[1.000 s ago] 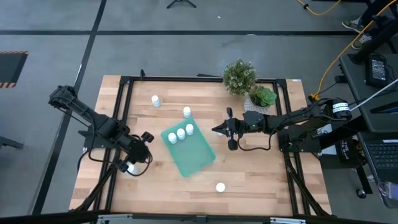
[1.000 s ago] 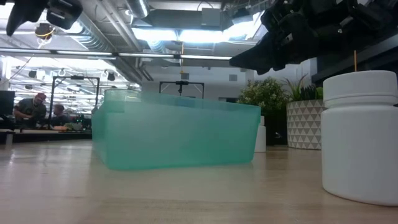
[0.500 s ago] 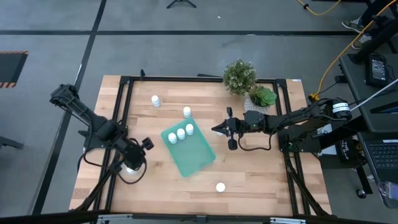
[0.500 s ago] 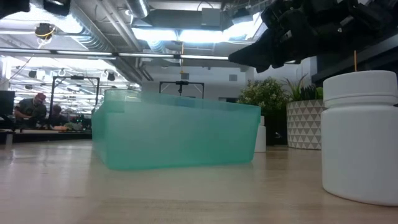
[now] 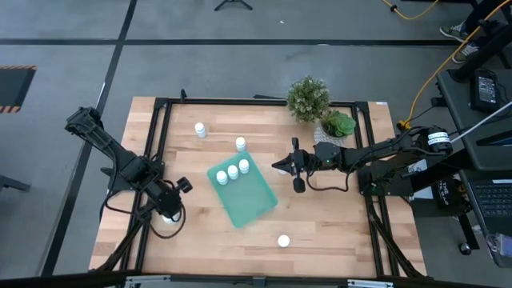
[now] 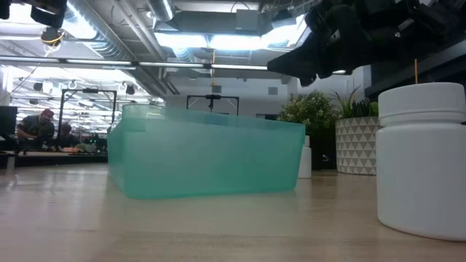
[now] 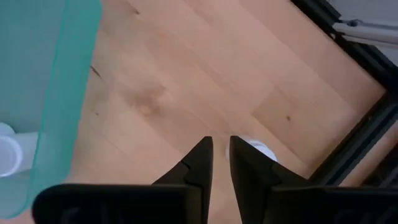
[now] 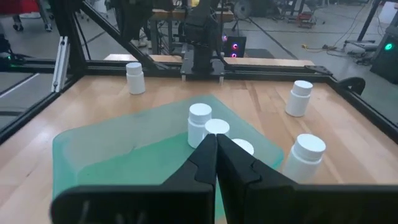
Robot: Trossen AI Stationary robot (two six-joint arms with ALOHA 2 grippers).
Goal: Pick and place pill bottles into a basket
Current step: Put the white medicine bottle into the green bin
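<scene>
On the pale wooden table point(image 5: 320, 216), the shallow teal-green plastic basket point(image 5: 250, 200) holds three small white capped pill bottles point(image 5: 233, 171). The left gripper point(image 7: 220, 152) hovers above a bottle point(image 7: 260, 148), fingers nearly together yet clamping nothing, probably misaligned. The right gripper point(image 8: 216, 149) waits closed and empty beside the basket.

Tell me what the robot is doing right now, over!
Left gripper above a pill bottle, fingers nearly together, bottle not between them. Right gripper shut, empty, beside the basket. Three bottles inside.
</scene>
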